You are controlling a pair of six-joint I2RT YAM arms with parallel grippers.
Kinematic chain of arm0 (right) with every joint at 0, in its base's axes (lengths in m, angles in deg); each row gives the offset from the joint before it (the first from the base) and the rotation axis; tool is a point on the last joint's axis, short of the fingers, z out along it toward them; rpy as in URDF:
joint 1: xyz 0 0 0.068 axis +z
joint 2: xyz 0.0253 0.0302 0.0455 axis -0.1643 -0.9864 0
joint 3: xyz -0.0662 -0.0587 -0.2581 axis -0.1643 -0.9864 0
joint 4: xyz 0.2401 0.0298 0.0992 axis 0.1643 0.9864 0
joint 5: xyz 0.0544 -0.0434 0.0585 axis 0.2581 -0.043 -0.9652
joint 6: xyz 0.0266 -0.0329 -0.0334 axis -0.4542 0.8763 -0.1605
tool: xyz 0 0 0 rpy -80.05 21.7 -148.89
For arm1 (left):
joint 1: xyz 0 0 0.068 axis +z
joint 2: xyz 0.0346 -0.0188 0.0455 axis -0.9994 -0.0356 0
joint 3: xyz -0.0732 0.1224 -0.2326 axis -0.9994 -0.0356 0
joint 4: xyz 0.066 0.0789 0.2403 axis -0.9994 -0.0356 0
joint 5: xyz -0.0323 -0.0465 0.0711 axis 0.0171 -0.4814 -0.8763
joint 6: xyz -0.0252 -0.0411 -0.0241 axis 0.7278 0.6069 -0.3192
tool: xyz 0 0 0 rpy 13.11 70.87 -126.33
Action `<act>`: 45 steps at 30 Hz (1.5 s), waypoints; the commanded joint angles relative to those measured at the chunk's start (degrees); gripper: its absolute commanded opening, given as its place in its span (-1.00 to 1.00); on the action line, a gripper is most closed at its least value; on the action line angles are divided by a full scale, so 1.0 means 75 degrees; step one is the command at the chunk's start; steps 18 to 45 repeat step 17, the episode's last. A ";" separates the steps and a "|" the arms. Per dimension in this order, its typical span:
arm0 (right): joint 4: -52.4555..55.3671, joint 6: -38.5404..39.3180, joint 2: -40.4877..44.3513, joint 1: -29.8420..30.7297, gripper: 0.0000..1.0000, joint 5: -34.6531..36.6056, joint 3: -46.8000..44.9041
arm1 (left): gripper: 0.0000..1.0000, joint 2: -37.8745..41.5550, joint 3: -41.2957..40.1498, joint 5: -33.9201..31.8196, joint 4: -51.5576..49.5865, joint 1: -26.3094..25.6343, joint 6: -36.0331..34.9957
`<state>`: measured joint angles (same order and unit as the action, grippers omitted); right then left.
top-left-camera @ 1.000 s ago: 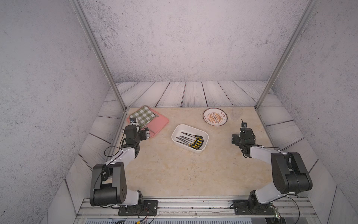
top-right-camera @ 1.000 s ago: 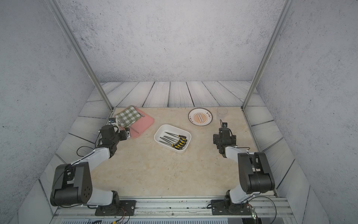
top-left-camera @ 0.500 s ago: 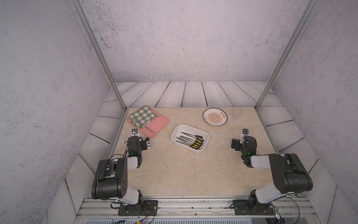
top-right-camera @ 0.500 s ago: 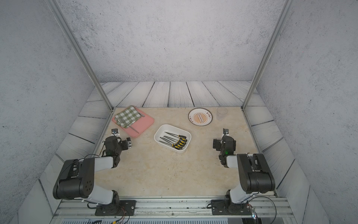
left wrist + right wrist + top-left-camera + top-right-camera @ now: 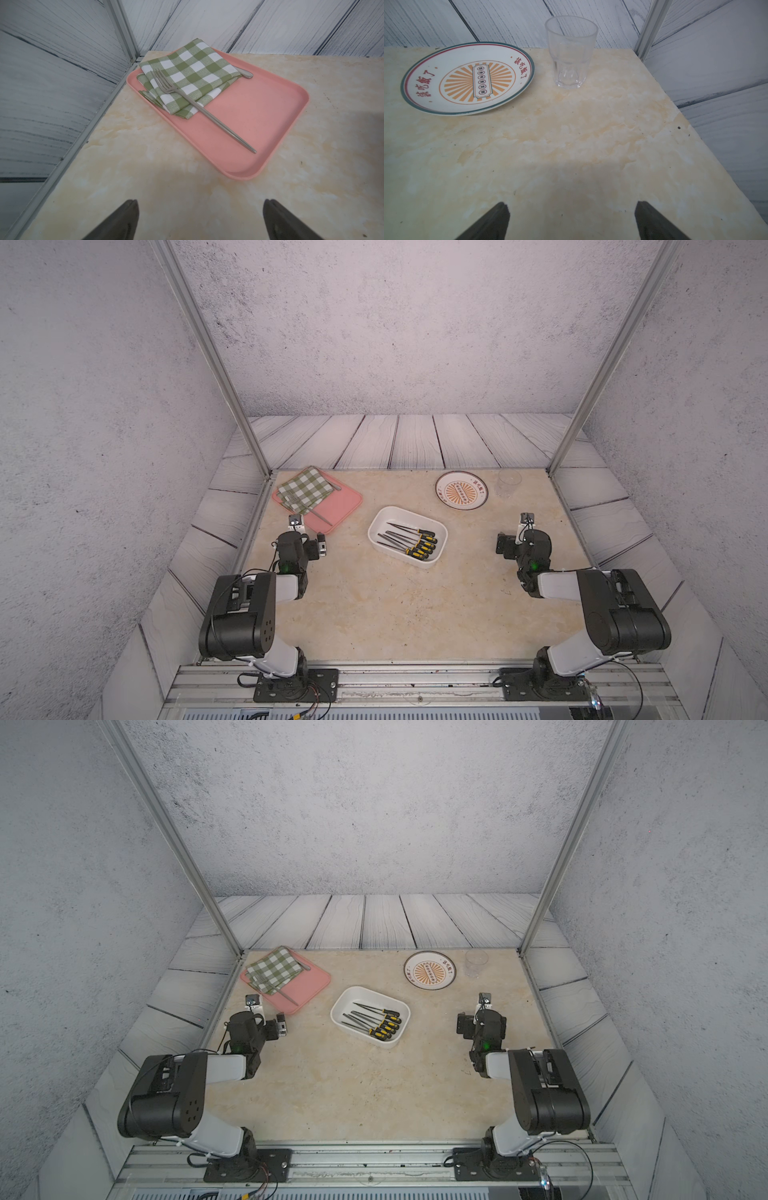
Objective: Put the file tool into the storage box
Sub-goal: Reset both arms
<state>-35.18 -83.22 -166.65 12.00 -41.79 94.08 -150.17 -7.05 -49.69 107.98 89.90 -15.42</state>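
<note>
- Nearest, at the lower edge in both top views, the left arm has sunk and drawn back a little since a second ago. The left gripper (image 5: 200, 202) and the right gripper (image 5: 571, 204) both have their jaws spread wide and hold nothing, each over bare marbled tabletop (image 5: 571, 135).
- Pulling away empty suggests the job is finished or nearly so. I see no file lying loose on the table.
- At mid-frame, the white storage box (image 5: 388, 518) (image 5: 353, 996) sits at a slant. It is glossy, with low walls and rounded corners.
- Inside it the files (image 5: 411, 541) (image 5: 374, 1021) lie side by side, thin grey blades with black-and-yellow handles. They have not shifted.
- Farther, at upper left, a matte pink tray (image 5: 249, 108) holds a folded green-checked cloth (image 5: 193, 68) with a slim steel fork (image 5: 199, 108) across it.
- At upper right, a round plate (image 5: 452, 54) with an orange sunburst sits just beside a clear faceted glass (image 5: 571, 54).
</note>
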 commanded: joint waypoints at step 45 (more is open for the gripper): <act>0.0001 0.0010 0.0154 -0.0023 0.98 -0.0094 0.0096 | 0.97 0.0118 0.0161 0.0091 -0.0097 -0.0086 -0.0165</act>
